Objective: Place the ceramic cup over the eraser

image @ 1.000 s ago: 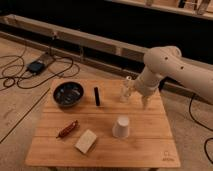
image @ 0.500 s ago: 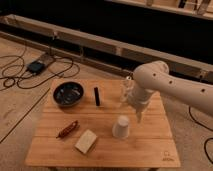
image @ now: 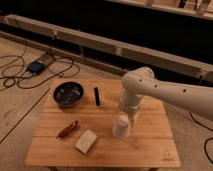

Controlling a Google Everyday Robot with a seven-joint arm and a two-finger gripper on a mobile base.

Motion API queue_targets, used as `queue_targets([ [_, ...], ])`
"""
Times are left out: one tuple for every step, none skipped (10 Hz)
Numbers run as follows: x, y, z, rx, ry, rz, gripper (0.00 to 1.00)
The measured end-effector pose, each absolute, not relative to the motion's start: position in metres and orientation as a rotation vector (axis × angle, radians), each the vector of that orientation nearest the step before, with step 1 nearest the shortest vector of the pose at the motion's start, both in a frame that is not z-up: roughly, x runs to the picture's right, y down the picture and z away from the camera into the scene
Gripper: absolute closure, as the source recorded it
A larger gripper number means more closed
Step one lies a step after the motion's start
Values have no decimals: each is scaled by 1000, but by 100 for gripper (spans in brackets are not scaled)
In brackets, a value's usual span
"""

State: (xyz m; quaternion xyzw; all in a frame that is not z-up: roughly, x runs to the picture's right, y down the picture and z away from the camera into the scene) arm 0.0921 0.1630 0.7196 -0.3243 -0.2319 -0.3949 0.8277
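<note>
- The gripper (image: 131, 117) is hanging fingers-down from the white arm (image: 170, 92), just above the cup's 1 o'clock edge.
- Its jaws are standing wide; whether they are touching the cup cannot be told.
- The cup (image: 121, 126) is sitting mouth-down on the wooden table (image: 145, 150), at 3 o'clock from the table's centre.
- The eraser (image: 97, 96) is lying uncovered at 11 o'clock from the cup, well apart from it.
- The dark bowl (image: 68, 94) is sitting at 9 o'clock from the eraser.
</note>
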Motion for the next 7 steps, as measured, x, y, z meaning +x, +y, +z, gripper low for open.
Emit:
queue_targets([
  [91,165,722,-694,-490,-841,34],
  [92,168,726,-702,-487,-841,34],
  [92,169,728,-707,-485,-840,34],
  [93,171,732,-712,-482,-838,34],
  [93,171,734,-714,-483,-835,34],
  [92,172,736,-715,-486,-830,34],
  [92,173,737,-717,-492,-822,34],
])
